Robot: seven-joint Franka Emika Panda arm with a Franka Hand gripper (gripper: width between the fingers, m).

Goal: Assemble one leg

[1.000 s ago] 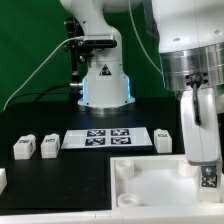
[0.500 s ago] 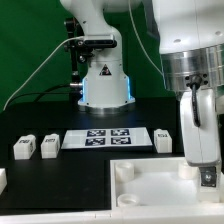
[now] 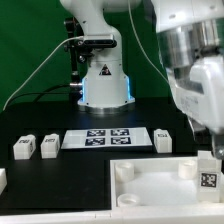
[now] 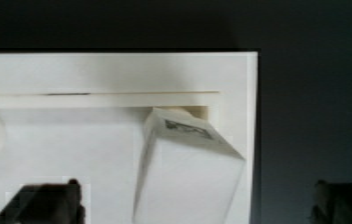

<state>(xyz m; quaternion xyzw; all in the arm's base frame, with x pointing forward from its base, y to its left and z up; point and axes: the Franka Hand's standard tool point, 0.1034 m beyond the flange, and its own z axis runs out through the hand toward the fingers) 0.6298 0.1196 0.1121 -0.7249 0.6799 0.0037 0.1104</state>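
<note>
A leg [image 3: 207, 172], a small white block with a black-and-white tag, stands upright on the near corner of the white tabletop panel [image 3: 150, 188] at the exterior view's right. My gripper [image 3: 213, 140] hangs just above it, open. In the wrist view the leg [image 4: 194, 160] stands between my dark fingertips [image 4: 45, 205], which are wide apart and do not touch it; the gripper [image 4: 199, 203] is centred over it. The tabletop panel's edge [image 4: 120, 70] meets the black table there.
Two loose legs [image 3: 24, 148] [image 3: 49, 145] lie at the exterior view's left, another [image 3: 164, 139] next to the marker board [image 3: 105, 137]. A white part [image 3: 2, 180] shows at the left edge. The robot base [image 3: 103, 85] stands behind.
My gripper has let go of the leg and risen above it. The leg stays standing on the tabletop corner.
</note>
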